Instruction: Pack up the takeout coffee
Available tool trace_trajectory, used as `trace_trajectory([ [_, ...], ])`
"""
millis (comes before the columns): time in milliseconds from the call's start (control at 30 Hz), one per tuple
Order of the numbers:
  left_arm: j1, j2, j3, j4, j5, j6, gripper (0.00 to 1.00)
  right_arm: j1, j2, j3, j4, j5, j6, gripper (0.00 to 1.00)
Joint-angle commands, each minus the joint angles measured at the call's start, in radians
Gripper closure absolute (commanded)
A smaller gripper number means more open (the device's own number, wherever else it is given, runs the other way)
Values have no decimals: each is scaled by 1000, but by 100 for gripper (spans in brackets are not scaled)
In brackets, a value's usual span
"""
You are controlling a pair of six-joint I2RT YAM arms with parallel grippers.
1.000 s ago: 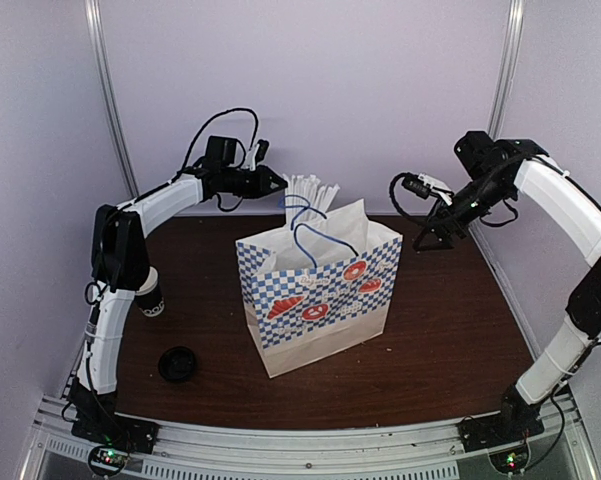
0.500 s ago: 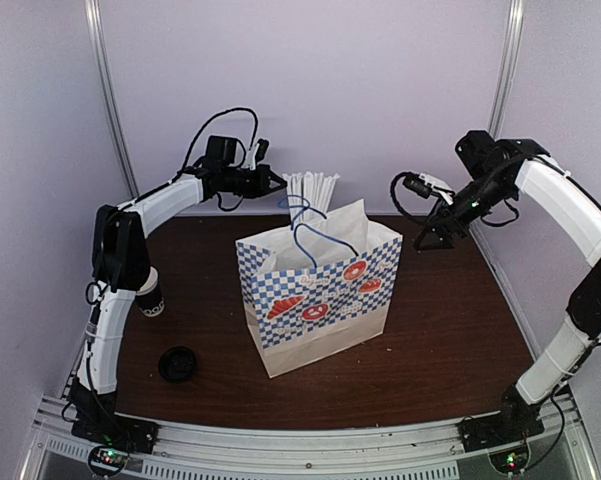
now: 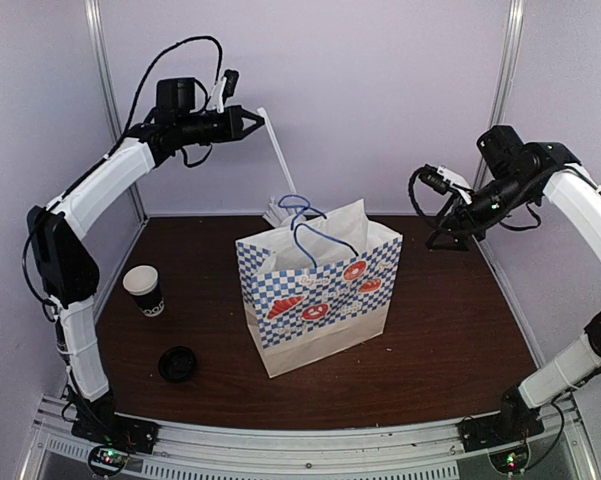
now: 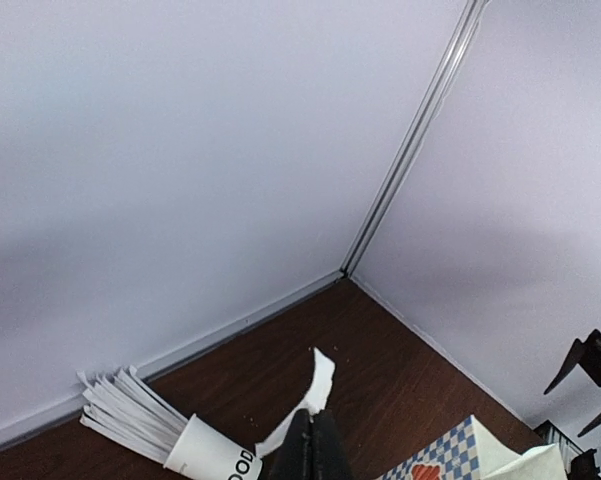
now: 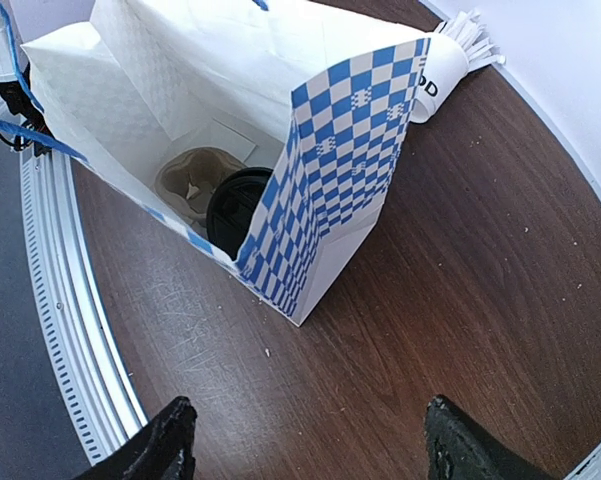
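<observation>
Top external view gives us the brown desk, and at its middle the blue-checkered paper bag, standing open. Down inside the bag, in the right wrist view, we see the takeout coffee, black lid up, beside a cardboard carrier. The left pincer is high above the far left corner, clamped tight on a white straw that slants down toward the bag. The right pincer hangs spread wide near the far right edge, gripping nothing. A white cup of straws lies tipped behind the bag. A lidless cup stands at left, a loose black lid nearer us.
</observation>
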Motion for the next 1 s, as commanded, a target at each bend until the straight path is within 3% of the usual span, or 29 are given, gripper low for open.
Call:
trace_trajectory([
  [0, -24, -70, -29, 7, -49, 62, 100, -6, -55, -31, 25, -25, 15, 22],
  [467, -107, -292, -43, -73, -51, 114, 100, -7, -99, -49, 40, -27, 16, 22],
  [600, -113, -309, -53, -206, -174, 132, 100, -7, -89, -36, 37, -34, 19, 22],
  [700, -108, -274, -55, -421, -352, 208, 76, -7, -93, -41, 38, -34, 16, 22],
  [767, -98, -243, -75, -515, -447, 253, 66, -7, -97, -50, 41, -30, 12, 22],
  [967, 7, -163, -190, -580, -329, 280, 59, -7, -95, -76, 50, -26, 8, 22],
])
